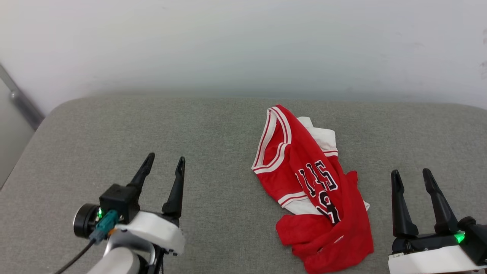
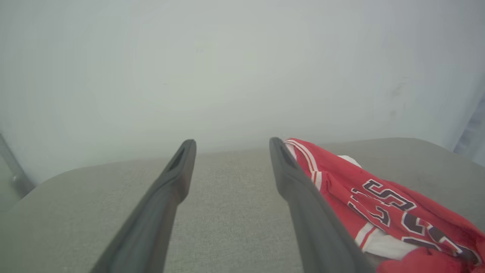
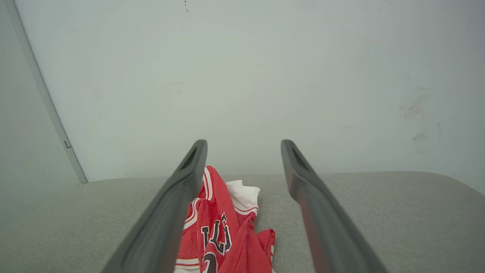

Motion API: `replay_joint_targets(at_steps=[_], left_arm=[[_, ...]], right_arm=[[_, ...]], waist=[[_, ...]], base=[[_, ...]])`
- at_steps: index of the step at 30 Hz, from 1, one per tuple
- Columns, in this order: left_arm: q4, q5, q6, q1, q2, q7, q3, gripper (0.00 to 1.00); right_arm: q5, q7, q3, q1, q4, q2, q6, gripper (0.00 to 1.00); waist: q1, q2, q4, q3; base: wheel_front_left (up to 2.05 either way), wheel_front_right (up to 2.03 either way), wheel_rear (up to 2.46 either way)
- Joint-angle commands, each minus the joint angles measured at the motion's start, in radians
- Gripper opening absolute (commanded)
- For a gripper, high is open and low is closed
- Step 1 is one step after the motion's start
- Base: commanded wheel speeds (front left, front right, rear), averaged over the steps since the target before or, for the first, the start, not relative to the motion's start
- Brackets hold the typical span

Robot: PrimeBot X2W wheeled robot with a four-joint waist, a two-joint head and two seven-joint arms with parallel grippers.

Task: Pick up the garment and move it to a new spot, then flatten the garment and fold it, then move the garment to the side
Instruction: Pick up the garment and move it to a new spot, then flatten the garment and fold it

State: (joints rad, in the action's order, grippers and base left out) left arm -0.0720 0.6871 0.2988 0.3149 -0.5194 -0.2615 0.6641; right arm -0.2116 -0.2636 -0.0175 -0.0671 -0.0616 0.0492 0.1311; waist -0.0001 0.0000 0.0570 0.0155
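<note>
The garment [image 1: 312,186], a red jersey with white sleeves, striped trim and black letters, lies crumpled in a long heap right of the middle of the grey padded surface [image 1: 213,129]. My left gripper [image 1: 163,163] hovers open at the lower left, well apart from the cloth. At the lower right my right gripper [image 1: 412,175] stands open, just right of the heap and not touching it. In the left wrist view the garment [image 2: 382,204] lies beyond the right finger. The right wrist view has the garment [image 3: 223,231] low between its fingers, toward the left one.
A pale wall [image 1: 243,45] rises straight behind the surface's far edge. A grey metal rail [image 1: 23,101] runs diagonally at the far left. Bare grey fabric stretches left of the garment and along the back.
</note>
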Motion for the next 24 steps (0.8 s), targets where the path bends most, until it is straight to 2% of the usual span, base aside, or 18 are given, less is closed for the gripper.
replay_joint_targets(at_steps=[1,6,15,24], left_arm=[[0.037,-0.037,0.005,-0.077,0.026,-0.005,-0.049,1.00],[0.076,-0.107,-0.028,-0.217,0.084,-0.005,-0.139,1.00],[0.054,-0.169,-0.117,-0.281,0.162,-0.005,-0.211,1.00],[0.012,-0.202,-0.182,-0.267,0.182,0.002,-0.209,1.00]], right_arm=[[-0.003,-0.002,-0.003,-0.018,-0.007,0.002,-0.001,1.00],[-0.006,-0.002,0.000,-0.025,-0.005,0.002,-0.001,1.00],[0.010,-0.002,0.005,-0.033,0.003,0.002,-0.001,1.00],[0.016,-0.002,0.016,-0.035,0.009,0.002,-0.001,1.00]], waist=[[0.0001,0.0000,0.008,0.004],[0.0001,0.0000,0.006,0.008],[0.0001,0.0000,0.007,0.009],[0.0001,0.0000,-0.006,-0.004]], base=[[0.00,0.00,0.00],[0.00,0.00,0.00],[0.00,0.00,0.00],[0.00,0.00,0.00]])
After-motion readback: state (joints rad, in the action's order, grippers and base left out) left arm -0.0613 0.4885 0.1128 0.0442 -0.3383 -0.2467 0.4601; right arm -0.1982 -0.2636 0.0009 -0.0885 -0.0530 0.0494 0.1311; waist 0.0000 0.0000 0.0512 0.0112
